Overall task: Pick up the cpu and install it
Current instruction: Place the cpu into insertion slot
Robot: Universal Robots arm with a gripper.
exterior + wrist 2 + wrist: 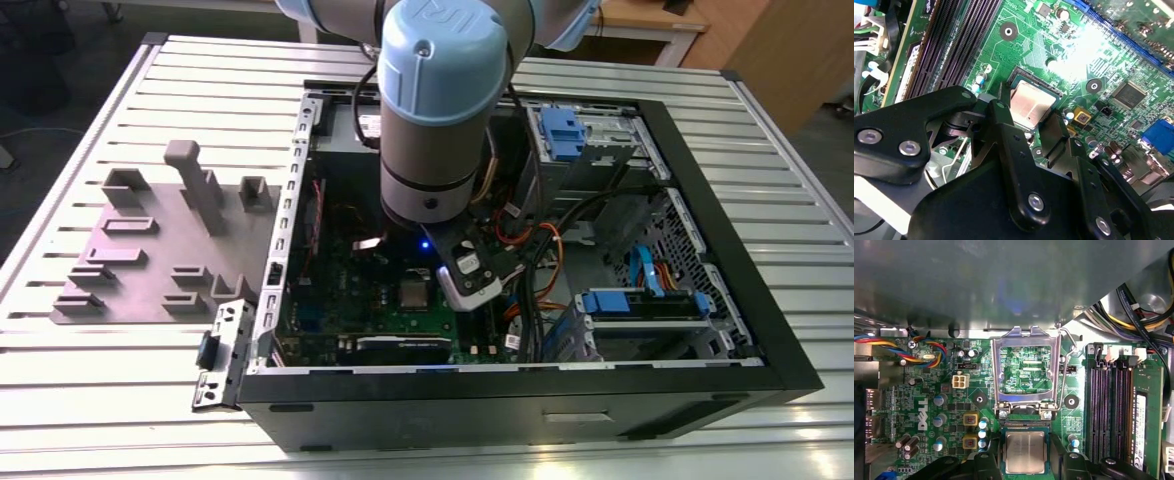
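Observation:
The cpu [1025,452], a small square chip with a silvery-tan top, lies at the open socket on the green motherboard [1019,367]. My gripper [1025,460] is down over it, with one black finger [1004,107] along one edge of the chip and the other finger [1056,130] against the opposite edge. The gap between them is as wide as the cpu [1031,105]. The socket's silver load frame [1026,370] stands flipped open just beyond the chip. In the exterior view my arm [427,110] reaches down into the computer case [534,400] above the motherboard.
Black memory slots [1111,410] run beside the socket. Bundles of coloured cables [884,342] and dark cables [587,215] lie close by. Blue drive bays [641,300] fill the case's right side in the exterior view. A grey parts fixture [147,250] sits on the slatted table to the left.

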